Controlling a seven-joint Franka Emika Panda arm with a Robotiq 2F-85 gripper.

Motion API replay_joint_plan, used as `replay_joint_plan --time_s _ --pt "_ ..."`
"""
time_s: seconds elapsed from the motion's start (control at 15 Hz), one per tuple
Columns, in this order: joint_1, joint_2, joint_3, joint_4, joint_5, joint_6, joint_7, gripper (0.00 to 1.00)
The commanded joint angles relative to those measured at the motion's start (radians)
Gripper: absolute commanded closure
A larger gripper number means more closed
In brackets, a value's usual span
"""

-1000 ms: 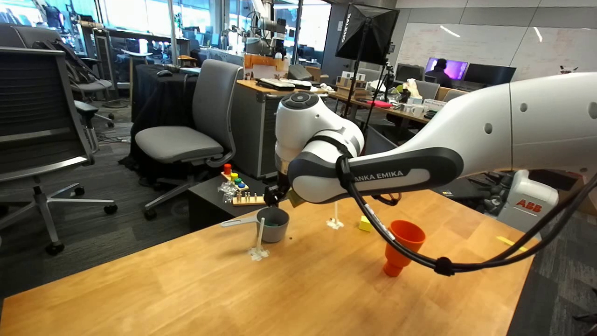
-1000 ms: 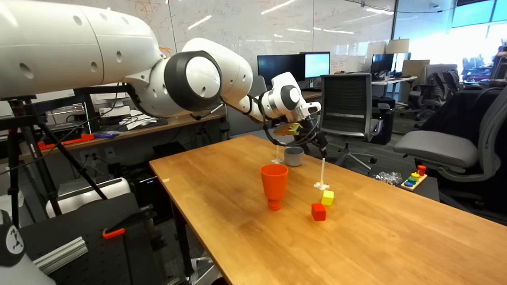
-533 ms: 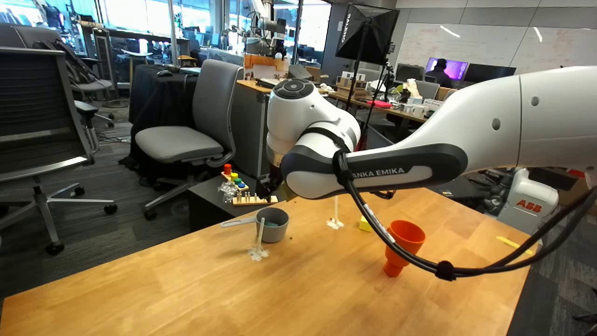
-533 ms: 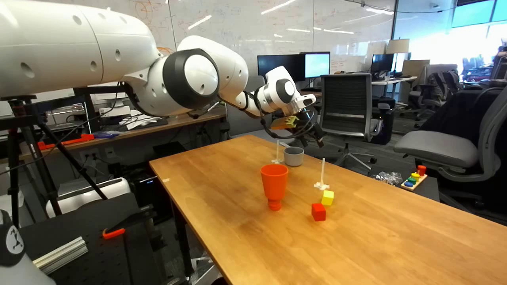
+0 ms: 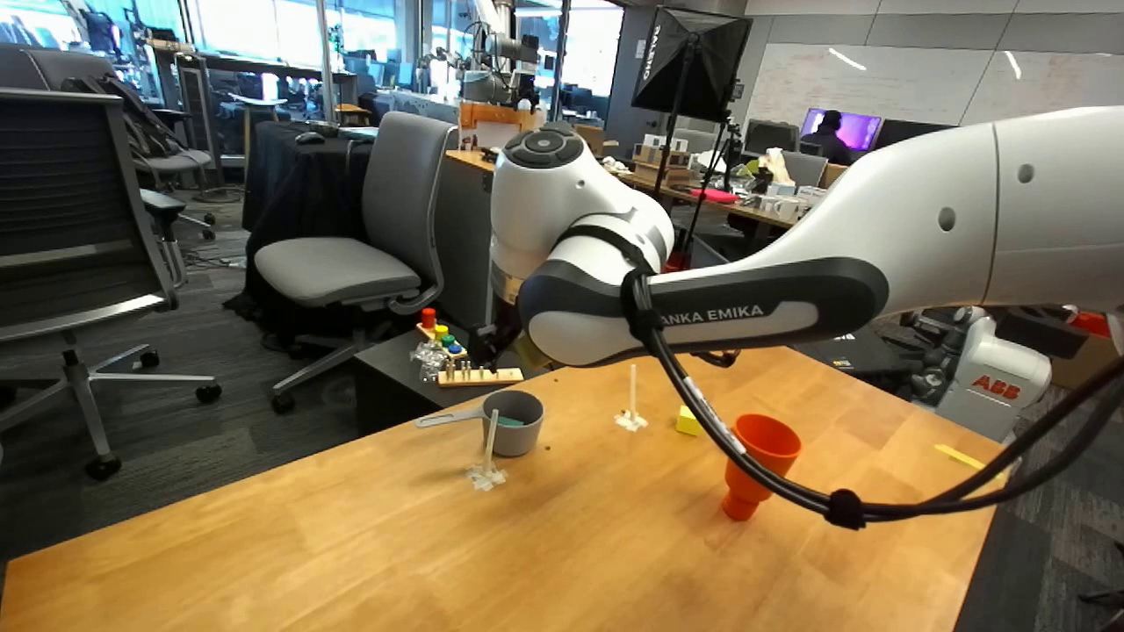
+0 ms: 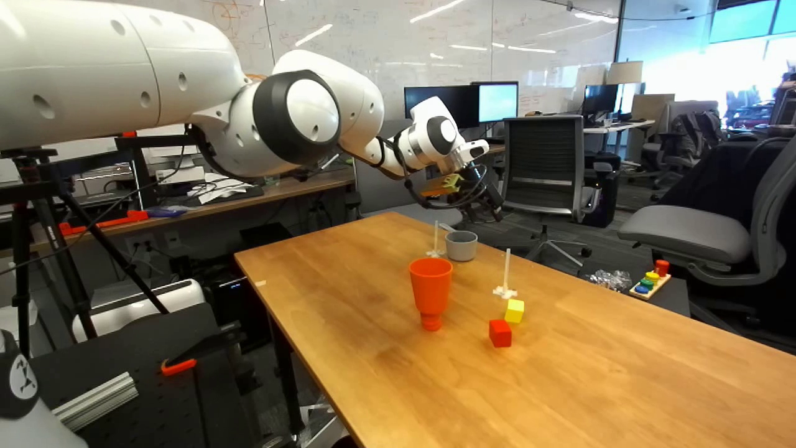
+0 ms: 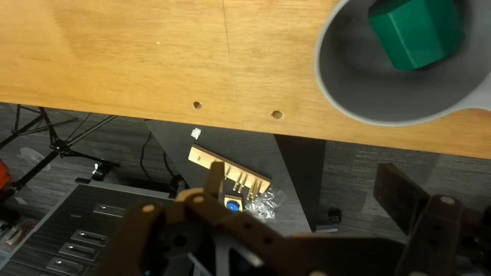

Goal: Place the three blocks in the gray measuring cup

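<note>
- The gripper (image 7: 307,188) is spread wide, its fingers (image 7: 397,195) set far apart, with floor (image 7: 353,176) seen between them.
- It is held aloft, apart from the gray measuring cup (image 7: 360,92).
- Inside that cup, the green block (image 7: 420,34) is seen.
- On the table (image 6: 591,373), the yellow block (image 6: 514,311) and the red block (image 6: 500,334) are seen near each other.

A gray office chair (image 5: 338,270) stands on dark carpet (image 5: 202,448) near the wooden worktop (image 5: 351,544), with a marked-up whiteboard (image 6: 373,31) and bright windows (image 5: 255,31) farther off.
</note>
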Motion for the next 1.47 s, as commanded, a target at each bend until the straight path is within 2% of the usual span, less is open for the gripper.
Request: replay_joint_plan --time_s 0.0,0.4,1.2,1.33,1.4 --pt "0.002 -0.008 0.017 0.000 0.020 -0.011 0.000 0.00" --pt "-0.001 0.007 0.054 0.012 0.061 -0.048 0.001 0.00" --pt "-0.029 0.012 0.069 -0.021 0.071 -0.080 0.027 0.00" --pt "-0.035 0.012 0.069 -0.033 0.069 -0.069 0.025 0.27" --pt "-0.038 0.012 0.070 -0.036 0.069 -0.068 0.024 0.34"
